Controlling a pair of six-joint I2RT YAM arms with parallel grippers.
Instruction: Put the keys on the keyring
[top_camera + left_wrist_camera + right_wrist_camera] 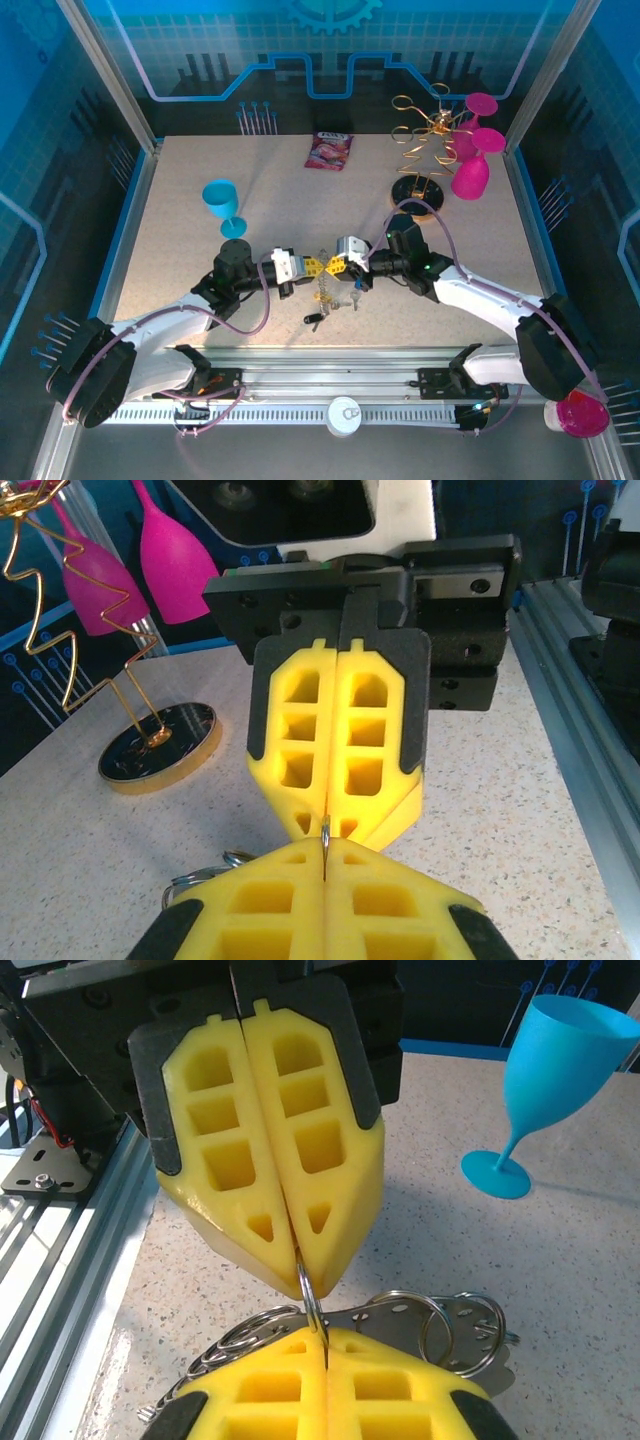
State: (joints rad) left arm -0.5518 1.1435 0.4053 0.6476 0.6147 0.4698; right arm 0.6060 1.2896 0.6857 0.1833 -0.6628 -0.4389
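Note:
My left gripper (310,265) and right gripper (336,267) meet tip to tip over the near middle of the table. Both are shut on the same thin silvery ring of the keyring (310,1295), which stands edge-on between the yellow fingertips (325,832). In the left wrist view my left gripper (325,865) faces the right gripper's fingers (370,740). In the right wrist view my right gripper (322,1338) faces the left one's fingers (250,1150). More linked rings (230,1345) and a flat holed metal piece (400,1320) hang behind. A chain (326,292) dangles below with small keys (354,298); a black-headed key (314,320) hangs at its lower end.
A blue goblet (222,200) stands left of the grippers. The gold wire rack (425,140) on its round base (160,745) and pink goblets (470,175) stand at the back right. A snack packet (330,150) lies at the back. A metal rail (340,365) runs along the near edge.

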